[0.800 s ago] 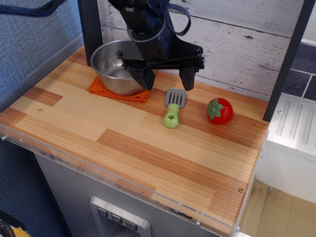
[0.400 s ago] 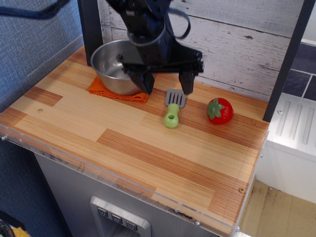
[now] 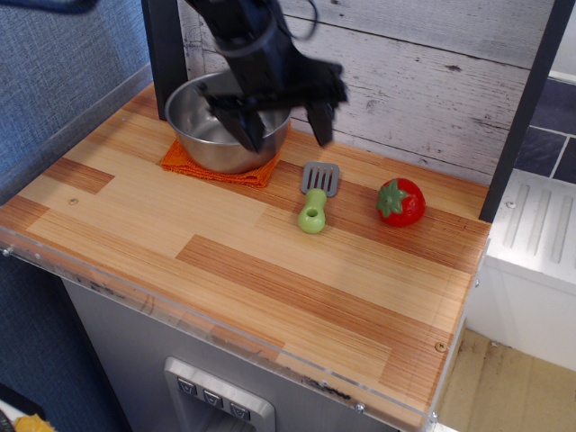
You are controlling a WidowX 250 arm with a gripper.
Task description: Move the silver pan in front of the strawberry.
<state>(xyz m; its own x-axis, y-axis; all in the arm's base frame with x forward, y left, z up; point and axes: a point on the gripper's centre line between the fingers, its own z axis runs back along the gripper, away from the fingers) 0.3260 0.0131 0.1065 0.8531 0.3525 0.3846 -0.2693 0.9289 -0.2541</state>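
The fingers point(image 3: 281, 128) hung wide apart over the pan's point(image 3: 209, 126) right rim, the pan sitting on an orange cloth point(image 3: 202, 167) at the worktop's point(image 3: 270, 270) back-left, well apart from the strawberry point(image 3: 400, 202); a shallow pinch could slip off steel.

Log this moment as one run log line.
gripper: open, above silver pan rim | pan: on orange cloth, not grasped | strawberry: right of spatula
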